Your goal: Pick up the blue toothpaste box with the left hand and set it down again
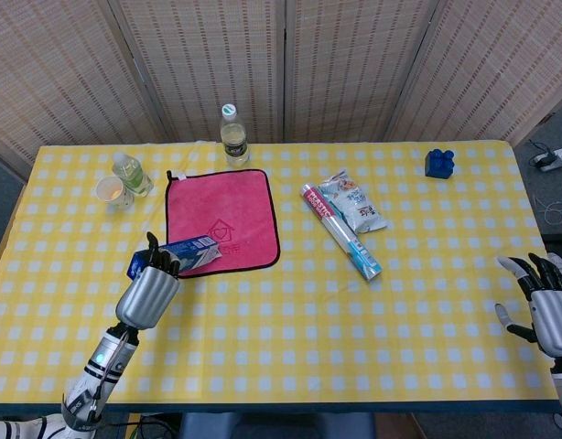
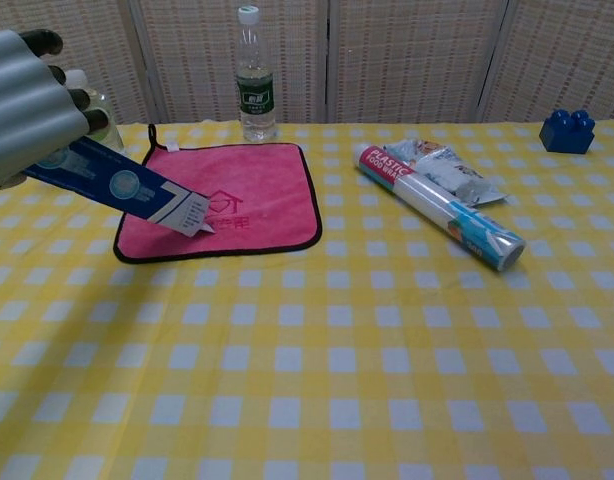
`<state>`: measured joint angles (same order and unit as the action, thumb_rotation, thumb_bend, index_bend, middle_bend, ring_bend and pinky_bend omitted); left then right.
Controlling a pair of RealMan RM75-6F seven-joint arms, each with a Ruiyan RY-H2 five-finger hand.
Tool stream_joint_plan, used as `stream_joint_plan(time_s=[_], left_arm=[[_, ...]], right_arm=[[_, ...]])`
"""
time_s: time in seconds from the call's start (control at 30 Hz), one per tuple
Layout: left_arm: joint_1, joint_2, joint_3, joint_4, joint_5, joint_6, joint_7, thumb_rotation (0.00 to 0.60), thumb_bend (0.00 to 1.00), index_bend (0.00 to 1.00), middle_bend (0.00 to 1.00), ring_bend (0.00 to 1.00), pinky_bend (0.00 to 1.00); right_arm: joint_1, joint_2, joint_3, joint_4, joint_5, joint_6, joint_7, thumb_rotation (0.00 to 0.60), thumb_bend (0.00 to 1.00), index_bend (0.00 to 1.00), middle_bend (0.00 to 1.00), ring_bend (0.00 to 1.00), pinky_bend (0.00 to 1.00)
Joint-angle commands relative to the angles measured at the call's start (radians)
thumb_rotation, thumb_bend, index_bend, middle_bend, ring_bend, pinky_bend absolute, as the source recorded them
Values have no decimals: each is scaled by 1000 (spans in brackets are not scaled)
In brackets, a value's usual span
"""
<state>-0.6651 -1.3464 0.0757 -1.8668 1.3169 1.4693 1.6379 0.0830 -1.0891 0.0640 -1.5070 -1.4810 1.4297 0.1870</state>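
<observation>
Left hand (image 1: 148, 294) grips one blue toothpaste box (image 1: 176, 256), fingers wrapped over its left end; in the chest view the box tilts, right end down over the pink cloth's front-left corner, contact unclear. Right hand (image 1: 548, 306) sits off the table's right edge, fingers spread, holding nothing. On the yellow checked tablecloth (image 1: 290, 338): one pink cloth (image 1: 221, 215), two bottles — upright one (image 1: 233, 137) behind the cloth, small one (image 1: 132, 173) at left beside one paper cup (image 1: 109, 191). One plastic wrap roll (image 1: 340, 231) touching one snack packet (image 1: 354, 202). One blue toy brick (image 1: 439, 163) far right.

Left robot hand (image 2: 27, 100) covers the toothpaste box's (image 2: 127, 188) end
</observation>
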Motion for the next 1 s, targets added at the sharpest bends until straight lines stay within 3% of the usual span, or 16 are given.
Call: stream_joint_plan(time_s=[0.03, 0.33, 0.6, 1.0], left_arm=[[12, 14, -15, -16, 7, -2, -26, 600, 204, 425, 587, 463, 181], [49, 101, -48, -23, 132, 41, -181, 600, 205, 411, 583, 456, 180], [97, 143, -94, -84, 33, 59, -126, 600, 204, 350, 524, 391, 139], [138, 197, -149, -98, -102, 67, -146, 600, 204, 345, 519, 384, 107]], right_arm=[[0, 0, 0, 1, 0, 0, 2, 600, 318, 155, 166, 41, 72], [6, 4, 3, -6, -1, -3, -7, 600, 318, 155, 166, 41, 72], [12, 10, 2, -26, -6, -8, -26, 600, 319, 155, 166, 41, 72], [15, 18, 3, -47, -4, -9, -48, 600, 319, 155, 166, 41, 72]])
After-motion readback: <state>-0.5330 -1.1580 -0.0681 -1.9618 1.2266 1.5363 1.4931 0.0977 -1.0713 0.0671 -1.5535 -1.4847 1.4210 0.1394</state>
